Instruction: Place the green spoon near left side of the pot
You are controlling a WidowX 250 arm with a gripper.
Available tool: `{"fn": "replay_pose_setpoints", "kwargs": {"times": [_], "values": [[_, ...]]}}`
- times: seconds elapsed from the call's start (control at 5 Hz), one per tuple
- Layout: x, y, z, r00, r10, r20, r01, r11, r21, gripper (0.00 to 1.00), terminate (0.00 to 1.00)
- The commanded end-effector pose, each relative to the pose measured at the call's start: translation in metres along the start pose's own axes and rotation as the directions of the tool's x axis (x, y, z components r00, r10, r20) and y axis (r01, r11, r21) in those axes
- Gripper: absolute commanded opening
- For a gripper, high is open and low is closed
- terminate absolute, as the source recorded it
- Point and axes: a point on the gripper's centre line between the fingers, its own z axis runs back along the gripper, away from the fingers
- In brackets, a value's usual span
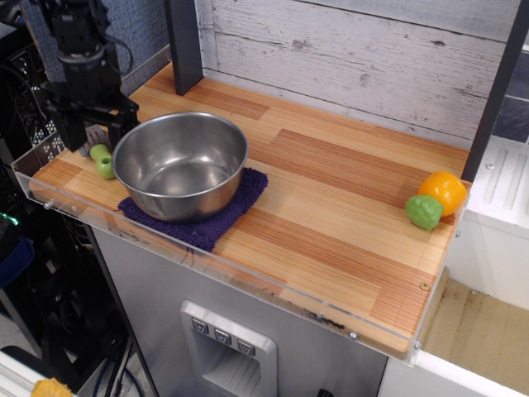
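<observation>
The green spoon (104,160) lies on the wooden counter just left of the pot (177,201). Its lime-green handle shows; much of its grey slotted head shows between my gripper's fingers. The pot is a large shiny steel bowl on a purple cloth (241,202). My gripper (92,137) has come down at the counter's left end, right over the spoon's head. Its fingers stand apart on either side of the head, open, and I cannot tell whether they touch it.
An orange and green toy vegetable (435,201) sits at the counter's right edge. A clear acrylic lip (215,269) runs along the front and left edges. A dark post (183,41) stands behind the pot, in front of the grey plank wall.
</observation>
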Motion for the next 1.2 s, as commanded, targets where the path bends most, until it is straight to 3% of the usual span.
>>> {"fn": "replay_pose_setpoints", "kwargs": {"times": [0.0, 0.2, 0.6, 1.0], "values": [[0.000, -0.002, -0.003, 1.000, 0.005, 0.002, -0.005, 1.000, 0.001, 1.00, 0.00], [0.000, 0.001, -0.006, 1.000, 0.013, -0.012, -0.013, 1.000, 0.001, 0.00, 0.00], [-0.001, 0.000, 0.005, 1.000, 0.025, 0.010, -0.025, 1.000, -0.007, 0.00, 0.00], [-0.003, 0.015, 0.036, 0.998, 0.056, 0.040, -0.055, 0.998, -0.022, 0.00, 0.00]]}}
